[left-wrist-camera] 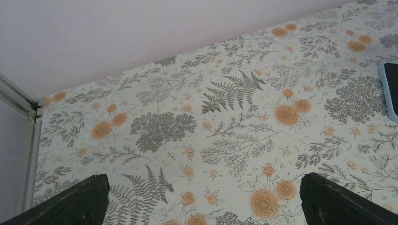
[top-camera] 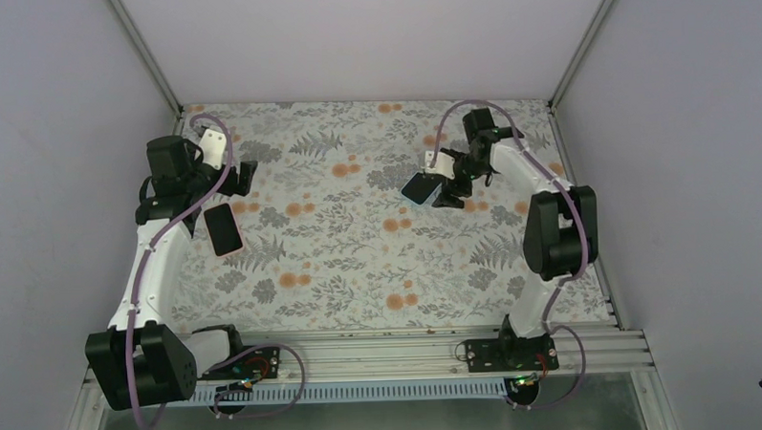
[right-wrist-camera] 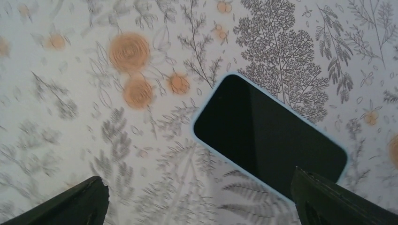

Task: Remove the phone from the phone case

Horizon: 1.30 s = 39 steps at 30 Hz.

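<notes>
Nearest, a dark pink-rimmed slab (top-camera: 224, 228), phone or case I cannot tell, lies flat on the table (top-camera: 360, 273) beside the left arm (top-camera: 154, 271). Beyond it the left gripper (left-wrist-camera: 204, 187) is spread wide. The right gripper (right-wrist-camera: 197, 176), also spread, hovers over the blue-rimmed phone (right-wrist-camera: 267, 136), which lies screen-up.

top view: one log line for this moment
left claw open, empty | right claw open over phone | phone blue-rimmed, flat on table | pink-rimmed phone near left claw

A black-screened phone in a light-blue case (top-camera: 420, 188) lay on the floral-print table cover (top-camera: 360, 264), right of centre; a dark pink-rimmed flat device (top-camera: 223, 228) lay centre-left.
</notes>
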Available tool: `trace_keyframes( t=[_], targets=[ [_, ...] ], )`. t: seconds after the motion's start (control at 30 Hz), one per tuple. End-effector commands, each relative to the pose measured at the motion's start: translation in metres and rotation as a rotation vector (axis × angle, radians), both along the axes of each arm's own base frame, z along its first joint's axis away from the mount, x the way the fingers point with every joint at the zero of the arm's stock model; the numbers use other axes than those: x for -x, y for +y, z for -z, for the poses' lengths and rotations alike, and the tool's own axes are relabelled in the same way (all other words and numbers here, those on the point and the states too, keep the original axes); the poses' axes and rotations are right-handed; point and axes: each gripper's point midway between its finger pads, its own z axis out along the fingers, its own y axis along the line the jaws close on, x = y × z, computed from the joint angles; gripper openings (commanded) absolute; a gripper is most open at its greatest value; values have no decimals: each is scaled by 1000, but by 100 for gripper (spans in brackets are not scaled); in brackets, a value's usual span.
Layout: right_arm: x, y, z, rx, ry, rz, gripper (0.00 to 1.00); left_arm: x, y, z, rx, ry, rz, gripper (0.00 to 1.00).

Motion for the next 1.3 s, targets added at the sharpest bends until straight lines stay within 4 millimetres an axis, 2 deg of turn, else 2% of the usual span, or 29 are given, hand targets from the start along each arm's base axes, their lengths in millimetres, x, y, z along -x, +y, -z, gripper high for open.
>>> trace_keyframes(
  t=[0.0,0.13,0.23,0.37,0.47,0.6,0.83,1.03,1.27],
  targets=[
    [-33,-12,3,148,-168,-305,100,1,4,-8,-19,-37,-5,100],
    [-62,-15,15,228,-150,-442,100,1,12,-6,-23,-38,-31,100],
    [-78,-24,32,368,-194,-519,100,0,17,-5,-26,-39,-43,100],
    [-79,-34,55,525,-172,-633,100,0,22,-3,-30,-38,-56,100],
    [-83,-36,63,587,-200,-690,100,0,25,-2,-33,-39,-62,100],
    [-101,-29,68,642,-266,-722,100,-1,31,1,-42,-35,-87,100],
    [-103,-17,93,695,-264,-800,100,0,33,3,-37,-33,-81,100],
    [-110,-6,100,730,-314,-855,100,1,35,4,-33,-32,-82,100],
    [-117,-7,106,818,-302,-912,100,3,31,3,-23,-32,-57,100]
  ],
)
